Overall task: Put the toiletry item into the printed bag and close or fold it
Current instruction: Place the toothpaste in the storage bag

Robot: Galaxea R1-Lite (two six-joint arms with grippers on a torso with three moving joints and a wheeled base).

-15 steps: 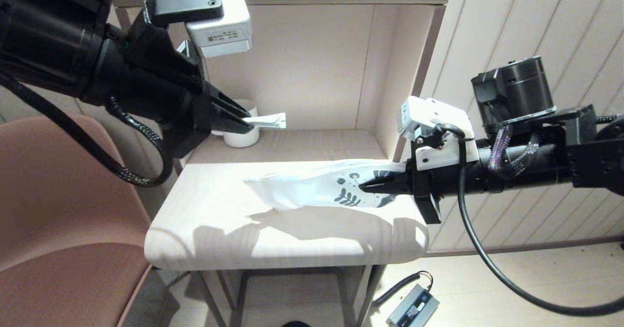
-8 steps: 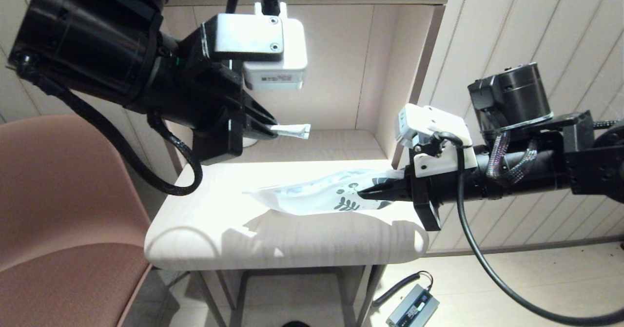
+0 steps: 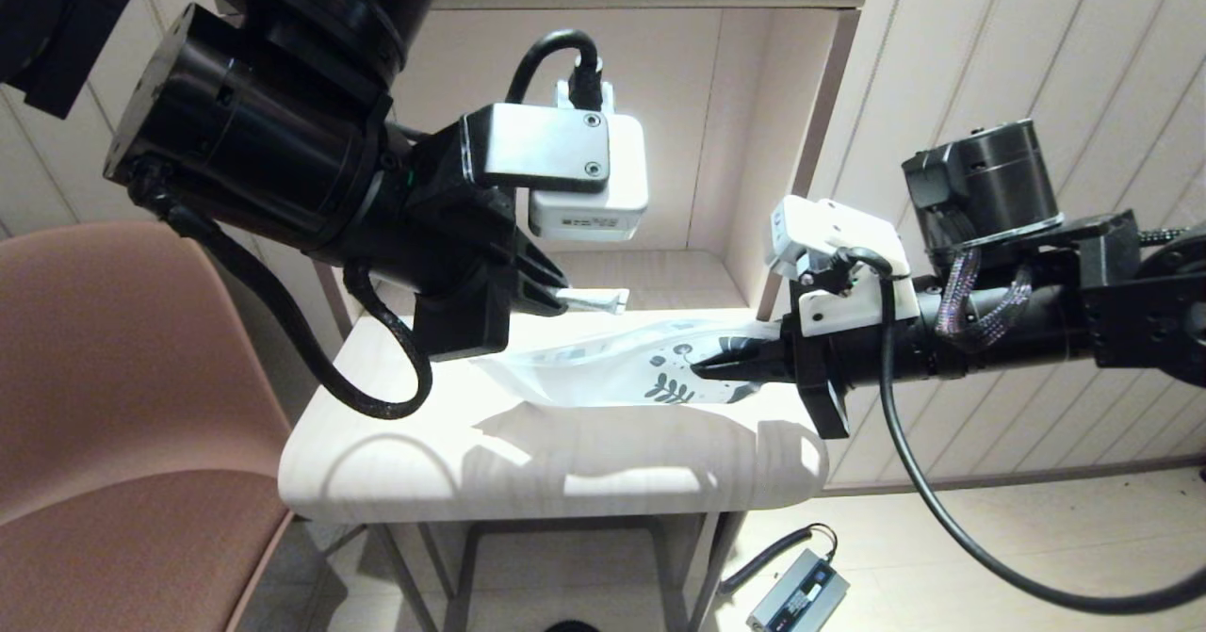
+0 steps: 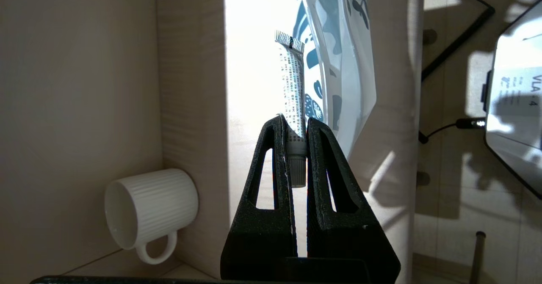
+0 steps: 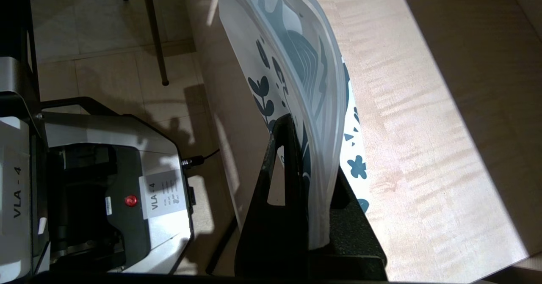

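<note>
The toiletry item [image 3: 594,301] [image 4: 292,81], a tiny white tube with grey print, sticks out of my left gripper [image 3: 558,300] [image 4: 294,123], which is shut on its cap end. The crimped end points toward the printed bag [image 3: 612,365] [image 4: 343,64] [image 5: 292,59], a white translucent pouch with dark blue leaves. The bag is lifted off the tabletop [image 3: 424,444] at its printed end, where my right gripper [image 3: 702,366] [image 5: 307,127] is shut on it. In the head view the tube hangs just above the bag's back edge, apart from it.
A white ribbed mug [image 4: 150,205] stands upright in the shelf alcove [image 3: 650,274] behind the table. A brown chair [image 3: 104,425] stands at the left. A grey box with a cable [image 3: 796,599] lies on the floor under the right arm.
My left gripper has carried the tube from near the mug forward, down and to the right, to just above the bag. The right gripper has kept holding the bag's printed end.
</note>
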